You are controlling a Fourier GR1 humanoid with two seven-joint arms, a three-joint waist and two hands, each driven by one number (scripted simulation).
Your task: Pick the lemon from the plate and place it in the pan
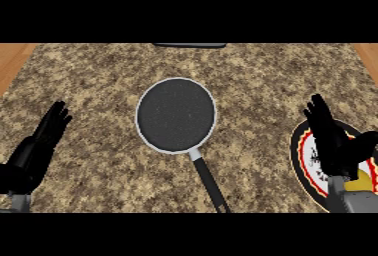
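Note:
A dark round pan (176,114) with a pale rim lies in the middle of the counter, its black handle (210,184) pointing toward the lower edge. At the far right sits a plate (303,159) with a red, black and cream rim. A bit of yellow lemon (359,183) shows on it, mostly hidden behind my right wrist. My right hand (332,145) hovers over the plate, fingers straight and pointing away from me, holding nothing. My left hand (33,152) rests open at the left edge, fingers up.
The counter top (96,75) is speckled brown stone, with wood strips at the far left and right edges. A dark grey object (190,45) lies at the counter's far edge.

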